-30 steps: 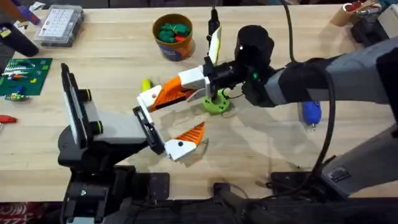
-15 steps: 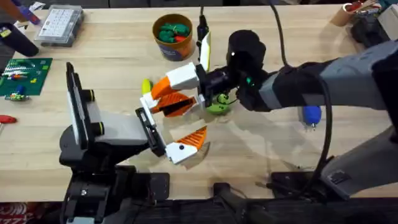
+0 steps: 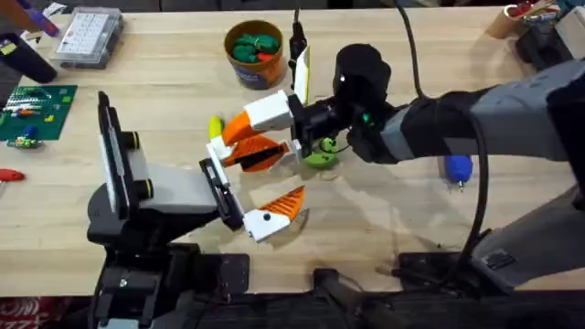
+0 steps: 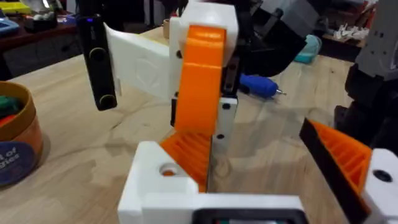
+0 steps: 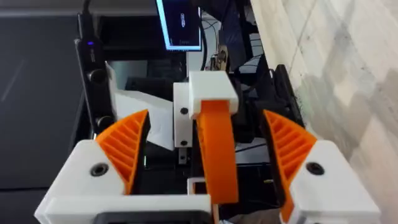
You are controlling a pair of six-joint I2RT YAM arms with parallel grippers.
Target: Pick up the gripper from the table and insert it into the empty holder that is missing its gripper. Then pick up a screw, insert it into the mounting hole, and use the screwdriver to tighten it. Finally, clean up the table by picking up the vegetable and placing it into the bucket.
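The orange gripper (image 5: pixel 215 149) lies between my right gripper's (image 3: pixel 245 142) fingers (image 5: pixel 124 149), with a dark gap on each side. Its white base (image 4: pixel 155 180) sits at the free end of the white holder (image 3: pixel 215 174) on my left arm; I cannot tell whether it is fully seated. My left gripper's (image 4: pixel 267 174) own orange finger (image 3: pixel 281 203) stands well apart from it. The blue screwdriver (image 3: pixel 455 166) lies on the table at the right. A round green thing with dark holes rests just in front of the right gripper's wrist. The bucket (image 3: pixel 254 57) stands at the back and holds green pieces. The screw is out of view.
A small yellow piece (image 3: pixel 215 123) lies beside the holder. A clear parts box (image 3: pixel 87 37) and a green circuit board (image 3: pixel 37 110) sit at the back left. Cables run from the right arm. Bare wood lies between the grippers and the screwdriver.
Since a second ago my right gripper has shifted left toward the holder and turned a little. My left gripper has not moved in the last half second.
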